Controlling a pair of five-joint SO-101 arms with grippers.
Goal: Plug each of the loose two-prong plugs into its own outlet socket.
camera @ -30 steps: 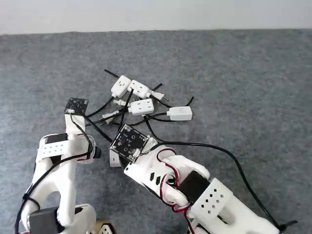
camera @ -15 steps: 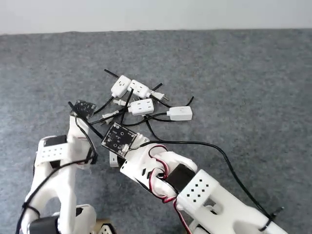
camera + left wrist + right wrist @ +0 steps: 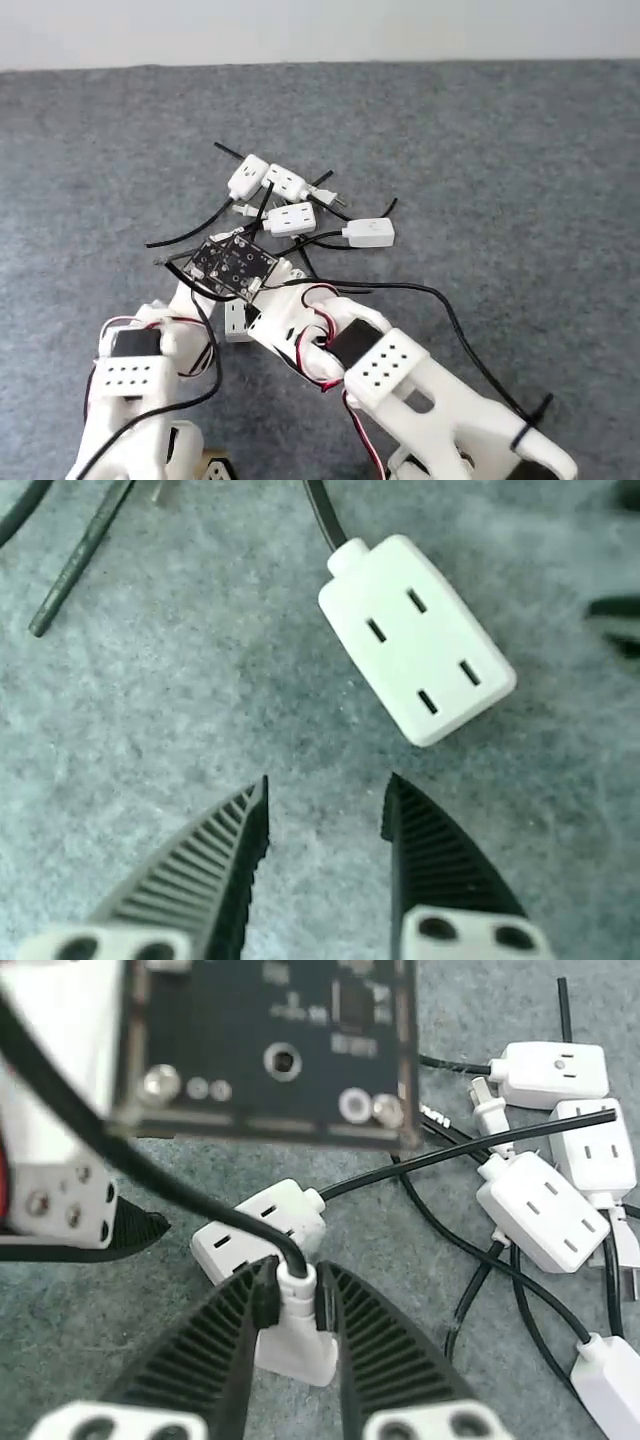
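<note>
Left fingers (image 3: 225, 865) swung inward, apart before outlet (image 3: 418, 640), right fingers (image 3: 200, 1355) clamped on plug (image 3: 298, 1345).

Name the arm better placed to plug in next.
Right: the right pincer is shut on a plug beside a socket. The left pincer is open, holding nothing.

White arms (image 3: 430, 400) carry black circuit boards (image 3: 235, 265), red and black wires (image 3: 312, 352), and ribbed black pincers (image 3: 326, 788).
</note>
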